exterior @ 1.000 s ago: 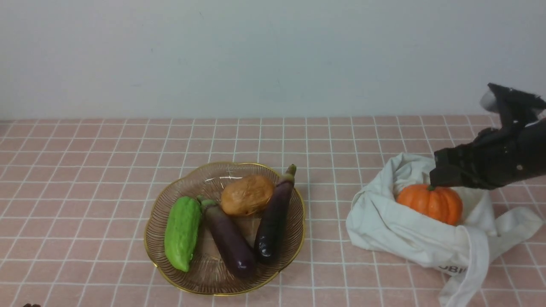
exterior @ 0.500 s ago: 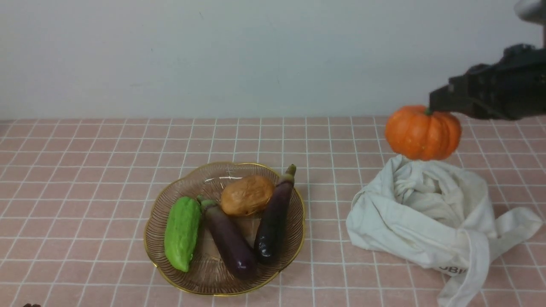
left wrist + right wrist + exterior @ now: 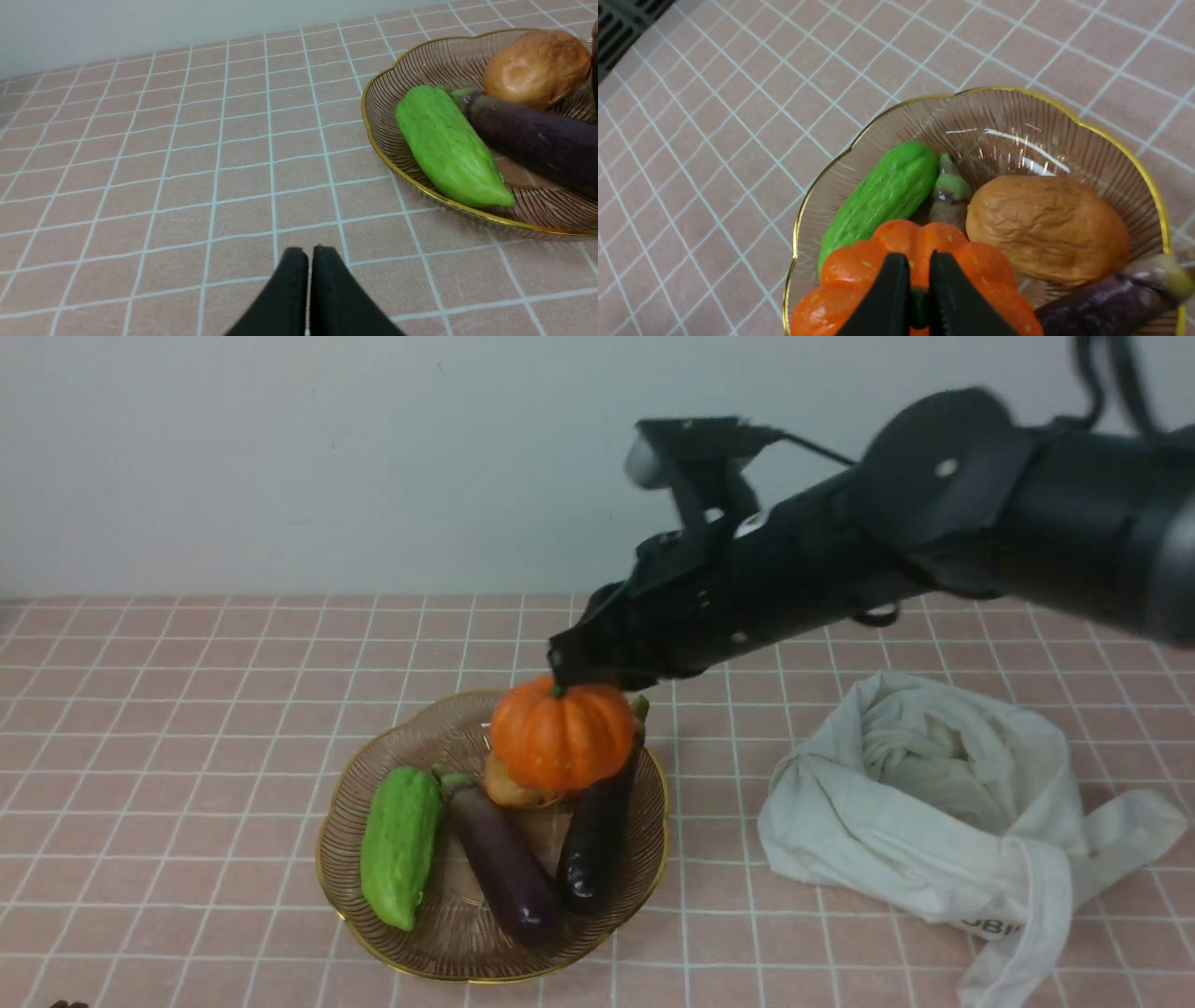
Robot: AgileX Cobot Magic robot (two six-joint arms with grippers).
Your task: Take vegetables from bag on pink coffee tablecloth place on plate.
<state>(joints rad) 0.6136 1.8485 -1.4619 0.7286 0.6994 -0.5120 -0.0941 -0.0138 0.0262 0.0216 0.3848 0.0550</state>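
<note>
My right gripper [image 3: 560, 683] is shut on the green stem of the orange pumpkin [image 3: 560, 733] and holds it over the back of the glass plate [image 3: 439, 924]. It hangs just above the brown potato [image 3: 509, 789]; whether they touch I cannot tell. In the right wrist view the fingers [image 3: 896, 280] pinch the stem atop the pumpkin [image 3: 850, 266]. The off-white bag [image 3: 934, 803] lies slumped on the pink tablecloth [image 3: 187, 709] at the right. My left gripper [image 3: 309, 254] is shut on nothing, low over the cloth near the plate [image 3: 439, 60].
A green gourd [image 3: 400, 845] and two purple eggplants [image 3: 499, 863] [image 3: 597, 821] lie in the plate. The bag's strap [image 3: 1027, 933] trails toward the front right edge. A pale wall stands behind the table.
The right arm lifted the pumpkin out of the bag, then carried it left to above the plate. The bag has kept its shape. The vegetables in the plate have not moved.
</note>
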